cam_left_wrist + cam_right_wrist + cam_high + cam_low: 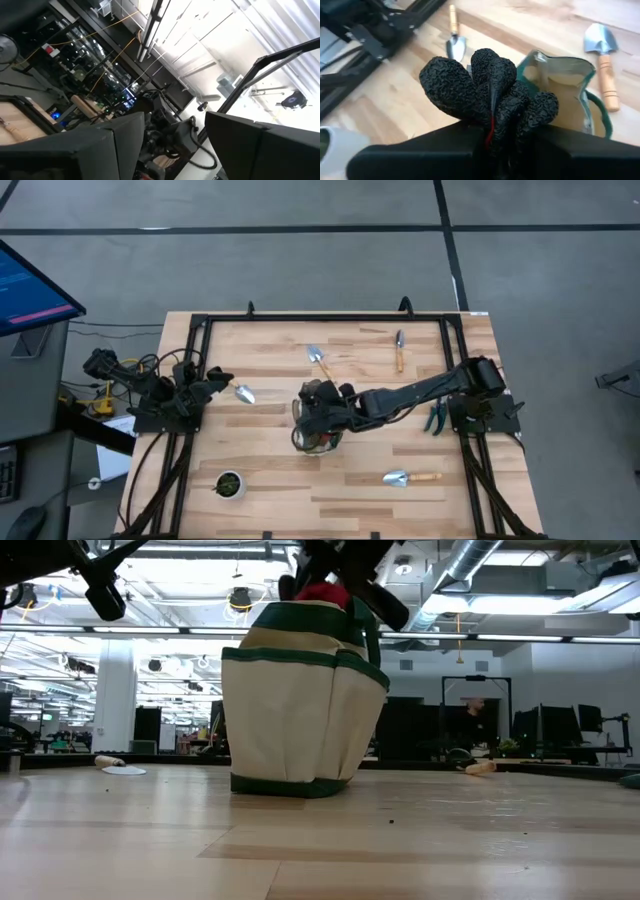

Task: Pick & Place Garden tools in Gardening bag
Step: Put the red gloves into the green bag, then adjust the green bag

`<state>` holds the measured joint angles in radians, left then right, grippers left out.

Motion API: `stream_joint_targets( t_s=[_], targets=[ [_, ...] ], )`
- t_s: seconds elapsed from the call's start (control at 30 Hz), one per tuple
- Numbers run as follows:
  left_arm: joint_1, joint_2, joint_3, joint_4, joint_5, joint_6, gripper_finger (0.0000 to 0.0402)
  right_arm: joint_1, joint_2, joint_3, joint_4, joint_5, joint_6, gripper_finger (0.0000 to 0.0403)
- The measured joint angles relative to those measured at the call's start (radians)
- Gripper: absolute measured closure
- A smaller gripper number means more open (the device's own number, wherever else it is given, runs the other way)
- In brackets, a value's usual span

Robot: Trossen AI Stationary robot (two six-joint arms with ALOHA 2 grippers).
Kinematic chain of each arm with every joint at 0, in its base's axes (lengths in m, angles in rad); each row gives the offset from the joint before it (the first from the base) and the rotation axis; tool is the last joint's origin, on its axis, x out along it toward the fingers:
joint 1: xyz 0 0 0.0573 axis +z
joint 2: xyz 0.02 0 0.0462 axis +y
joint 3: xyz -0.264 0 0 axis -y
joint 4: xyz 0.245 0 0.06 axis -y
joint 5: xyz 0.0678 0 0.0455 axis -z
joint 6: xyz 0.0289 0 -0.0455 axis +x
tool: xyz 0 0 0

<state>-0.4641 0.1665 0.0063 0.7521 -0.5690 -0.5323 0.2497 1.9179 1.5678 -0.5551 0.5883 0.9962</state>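
The right gripper [318, 402] sits at the centre of the high view, reaching in from the right side, its fingers pinched on a black textured glove [490, 95] with a red seam. In the right wrist view the glove bulges up between the dark fingers, just above the open mouth of the gardening bag [565, 85]. In the low view the bag [300, 700], cream with green trim, stands on the surface [320, 840] at centre, tilted slightly, with the gripper and a red patch at its top rim.

Around the bag in the high view lie 4 tools: a trowel [319, 360] just above it, a narrow trowel [399, 348] toward the upper right, a trowel [408, 477] at lower right, and a silver tool head [243, 392] to the left. Green-handled pruners [436, 418] lie at the right, near the right arm's base.

The left gripper [215, 380] waits at the left edge, its fingers spread and holding nothing. A small white pot [229, 484] with green sits at lower left.
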Motion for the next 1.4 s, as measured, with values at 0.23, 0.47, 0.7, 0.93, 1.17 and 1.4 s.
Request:
stream_joint_targets(
  t_s=[0.23, 0.47, 0.7, 0.93, 1.17, 1.4],
  targets=[
    [0.0, 0.0, 0.0, 0.006, 0.0, 0.0, 0.0202, -0.003, -0.007, 0.0, -0.055, 0.01, 0.06, 0.0337],
    [0.0, 0.0, 0.0, 0.014, 0.0, 0.0, 0.0202, 0.012, -0.009, 0.0, -0.051, -0.001, -0.006, 0.029],
    [0.0, 0.0, 0.0, 0.016, 0.001, 0.0, 0.0202, 0.018, -0.033, 0.001, -0.079, -0.015, -0.035, 0.0201],
    [0.0, 0.0, 0.0, 0.017, 0.03, 0.0, 0.0202, 0.018, -0.058, 0.002, -0.077, -0.046, -0.037, 0.0145],
    [0.0, 0.0, 0.0, 0.022, 0.071, -0.001, 0.0202, 0.019, -0.134, 0.002, -0.174, -0.141, -0.067, 0.0143],
    [0.0, 0.0, 0.0, 0.03, 0.07, -0.001, 0.0202, -0.007, -0.328, 0.003, -0.538, -0.144, -0.082, 0.0143]
  ],
)
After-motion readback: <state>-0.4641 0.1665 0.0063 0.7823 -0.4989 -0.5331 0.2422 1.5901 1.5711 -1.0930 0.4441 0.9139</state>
